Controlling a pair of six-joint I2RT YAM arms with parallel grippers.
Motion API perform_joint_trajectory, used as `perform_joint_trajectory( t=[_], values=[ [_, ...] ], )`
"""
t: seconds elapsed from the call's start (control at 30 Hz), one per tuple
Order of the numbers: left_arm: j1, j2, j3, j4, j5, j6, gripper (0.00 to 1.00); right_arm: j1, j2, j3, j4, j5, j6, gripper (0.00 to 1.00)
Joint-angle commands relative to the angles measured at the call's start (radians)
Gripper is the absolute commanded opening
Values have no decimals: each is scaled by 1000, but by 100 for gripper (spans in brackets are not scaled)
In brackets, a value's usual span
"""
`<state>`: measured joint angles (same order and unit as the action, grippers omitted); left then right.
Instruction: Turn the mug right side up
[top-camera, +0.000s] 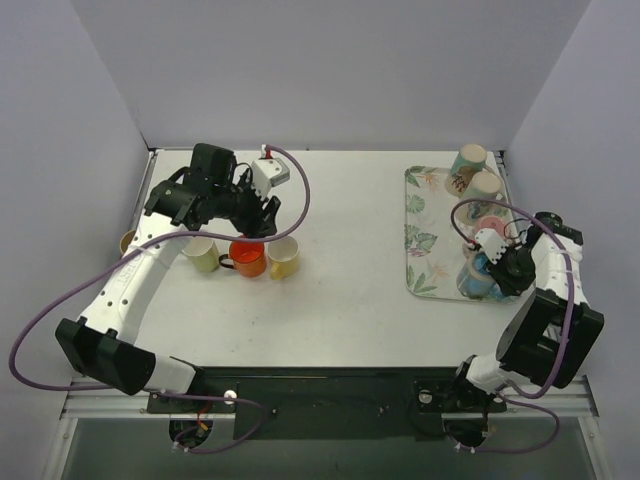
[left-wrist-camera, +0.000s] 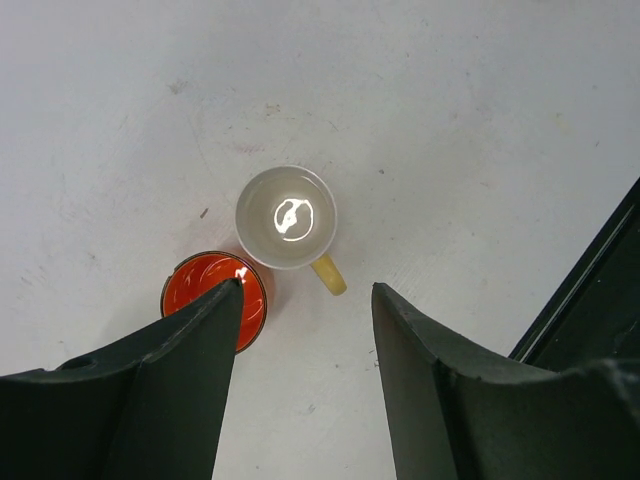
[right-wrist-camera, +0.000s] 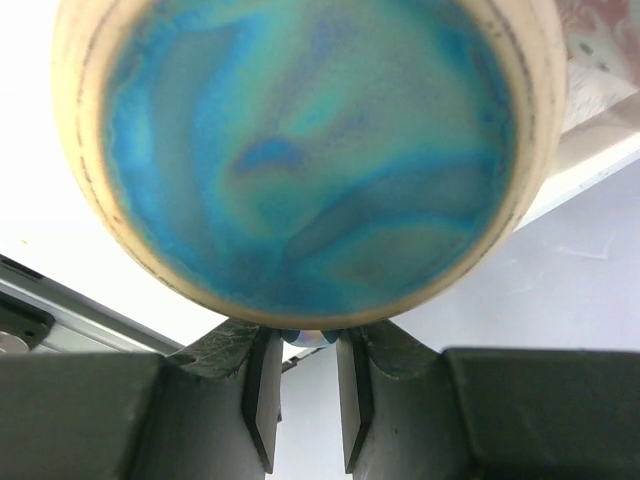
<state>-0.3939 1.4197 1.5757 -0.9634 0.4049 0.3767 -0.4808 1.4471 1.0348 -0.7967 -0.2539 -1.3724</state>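
Left jaws: held open above orange mug (left-wrist-camera: 196, 286) and cream mug (left-wrist-camera: 286, 217), both upright on bench (left-wrist-camera: 480, 120). Right jaws: closed on a thin part of blue mug (right-wrist-camera: 300, 150), judged its handle, at near end of tray (top-camera: 425, 215). Hazard: mug may be pivoted or dropped from so narrow a hold; crowded neighbours (top-camera: 484, 186) may be knocked.

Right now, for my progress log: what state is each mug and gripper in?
orange mug: upright
yellow-handled mug: upright
pale yellow mug: upright
blue mug: gripped, which way up unclear
left gripper: open, empty
right gripper: shut on blue mug
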Motion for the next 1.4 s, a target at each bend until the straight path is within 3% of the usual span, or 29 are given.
perform_joint_trajectory(
  t=[0.0, 0.17, 0.43, 0.7, 0.97, 1.37],
  values=[
    [-5, -24, -37, 81, 51, -22, 64, 71, -59, 31, -21, -71, 151, 0],
    [-6, -36, -33, 87, 55, -25, 64, 149, -135, 33, -1, -85, 277, 0],
    [-6, -45, -48, 117, 124, -55, 64, 174, -206, 13, 181, -116, 557, 0],
    [-6, -48, -57, 137, 173, -70, 64, 238, -153, -82, 244, 67, 608, 0],
    [-6, -33, -54, 140, 173, -74, 64, 289, -143, 24, 246, 27, 760, 0],
    [-10, -4, -72, 179, 232, -73, 65, 340, -267, -59, 577, -52, 1191, 0]
  ],
)
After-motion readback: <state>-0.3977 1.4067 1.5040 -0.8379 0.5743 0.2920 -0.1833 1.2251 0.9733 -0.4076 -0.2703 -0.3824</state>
